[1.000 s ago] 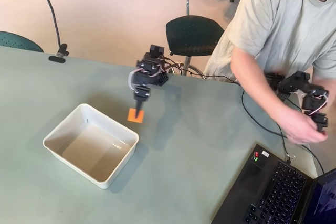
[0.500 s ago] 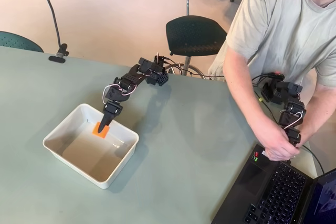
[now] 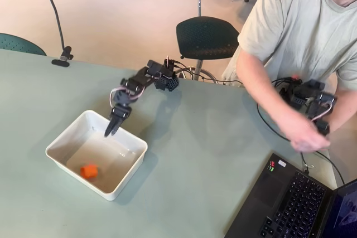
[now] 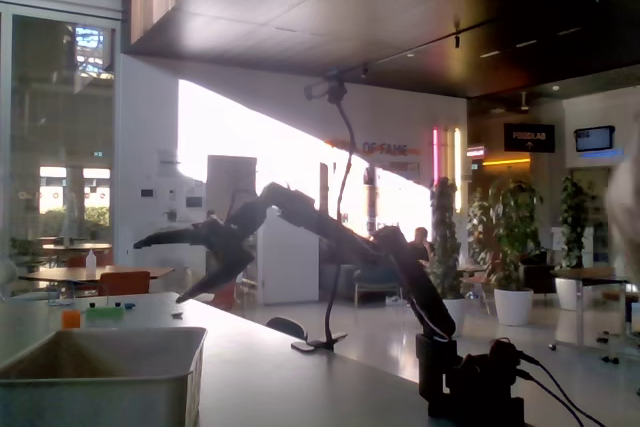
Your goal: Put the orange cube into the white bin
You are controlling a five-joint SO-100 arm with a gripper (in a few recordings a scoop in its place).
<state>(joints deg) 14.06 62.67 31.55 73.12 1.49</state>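
Observation:
The orange cube (image 3: 88,170) lies inside the white bin (image 3: 57,141), near the bin's front left part. My gripper (image 3: 109,132) hangs over the bin's far rim, above and to the right of the cube, with nothing in it. In the fixed view the gripper (image 4: 158,270) stands open, its two fingers spread wide above the white bin (image 4: 100,372); the bin's wall hides the cube there.
An open laptop (image 3: 290,204) sits at the table's front right, with a black cable (image 3: 273,129) running to it. A person (image 3: 295,32) leans over the right side. A lamp clamp (image 3: 63,59) grips the far edge, and a dark chair (image 3: 205,36) stands behind the table.
The gripper carried the cube from beside the bin to over it, then opened. The cube dropped and now lies in the bin's front left part; the gripper stayed at about the same height.

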